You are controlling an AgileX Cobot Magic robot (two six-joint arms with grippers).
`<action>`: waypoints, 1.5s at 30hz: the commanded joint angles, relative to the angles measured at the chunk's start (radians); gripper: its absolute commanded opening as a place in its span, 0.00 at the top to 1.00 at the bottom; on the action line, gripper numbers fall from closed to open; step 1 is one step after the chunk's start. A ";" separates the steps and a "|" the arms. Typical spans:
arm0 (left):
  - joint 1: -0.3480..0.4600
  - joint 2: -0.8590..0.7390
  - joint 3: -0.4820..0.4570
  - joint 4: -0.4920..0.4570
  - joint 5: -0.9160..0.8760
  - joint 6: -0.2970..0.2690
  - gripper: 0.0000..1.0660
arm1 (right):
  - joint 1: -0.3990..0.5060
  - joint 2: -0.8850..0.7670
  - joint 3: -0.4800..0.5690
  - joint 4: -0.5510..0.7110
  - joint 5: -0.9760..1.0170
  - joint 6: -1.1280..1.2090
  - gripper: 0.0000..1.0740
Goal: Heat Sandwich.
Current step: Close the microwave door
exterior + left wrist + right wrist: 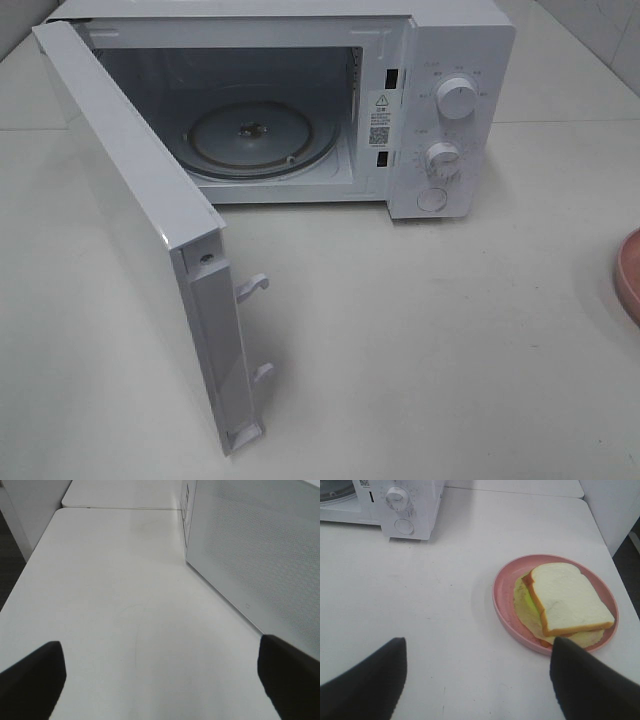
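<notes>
The sandwich (567, 600), white bread with a tan crust over pale green leaf, lies on a round pink plate (502, 587) in the right wrist view. My right gripper (479, 641) hovers open just short of the plate, its dark fingers (370, 680) empty. The white microwave (450, 60) stands at the back of the table with its door (130, 200) swung wide to the left and a bare glass turntable (260, 135) inside. My left gripper (160, 642) is open over bare table beside the door's outer face (260, 545). Neither gripper shows in the high view.
Only a sliver of the pink plate (630, 275) shows at the right edge of the high view. The microwave's control panel has two knobs (457, 98) and a button. The open door juts forward toward the table's front left. A wall panel (30, 510) borders the table's left side.
</notes>
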 commanded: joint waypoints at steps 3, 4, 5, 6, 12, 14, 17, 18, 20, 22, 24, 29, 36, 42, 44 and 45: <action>-0.008 -0.026 0.002 0.000 -0.004 -0.007 0.08 | -0.008 -0.026 -0.001 -0.001 -0.006 -0.012 0.29; -0.008 -0.026 0.002 0.000 -0.004 -0.007 0.08 | -0.008 -0.026 -0.001 -0.001 -0.006 -0.012 0.29; -0.008 -0.026 0.002 0.000 -0.004 -0.007 0.08 | -0.008 -0.026 -0.001 -0.001 -0.006 -0.012 0.29; -0.008 -0.026 0.002 0.000 -0.004 -0.007 0.08 | -0.008 -0.026 -0.001 -0.001 -0.006 -0.012 0.29; -0.008 -0.026 0.002 0.000 -0.004 -0.007 0.08 | -0.008 -0.026 -0.001 -0.001 -0.006 -0.012 0.29; -0.008 -0.026 0.002 0.000 -0.004 -0.007 0.08 | -0.008 -0.026 -0.001 -0.001 -0.006 -0.012 0.29; -0.008 -0.026 0.002 0.000 -0.004 -0.007 0.08 | -0.008 -0.026 -0.001 -0.001 -0.006 -0.012 0.29; -0.008 -0.026 0.002 0.000 -0.004 -0.007 0.08 | -0.008 -0.026 -0.001 -0.001 -0.006 -0.012 0.29; -0.008 -0.026 0.002 0.000 -0.004 -0.007 0.08 | -0.008 -0.026 -0.001 -0.001 -0.006 -0.012 0.29; -0.008 -0.026 0.002 0.000 -0.004 -0.007 0.08 | -0.008 -0.026 -0.001 -0.001 -0.006 -0.012 0.29; -0.008 -0.026 0.002 0.000 -0.004 -0.007 0.08 | -0.008 -0.026 -0.001 -0.001 -0.006 -0.012 0.29; -0.008 -0.026 0.002 0.000 -0.004 -0.007 0.08 | -0.008 -0.026 -0.001 -0.001 -0.006 -0.012 0.29; -0.008 -0.006 -0.011 0.003 -0.011 -0.011 0.08 | -0.008 -0.026 -0.001 -0.001 -0.006 -0.012 0.29; -0.008 0.105 -0.033 0.007 -0.098 -0.011 0.14 | -0.008 -0.026 -0.001 -0.001 -0.006 -0.012 0.29; -0.008 0.126 -0.033 0.007 -0.115 -0.011 0.17 | -0.008 -0.026 -0.001 -0.001 -0.006 -0.012 0.29; -0.008 0.166 -0.033 0.007 -0.149 -0.011 0.27 | -0.008 -0.026 -0.001 -0.001 -0.006 -0.012 0.29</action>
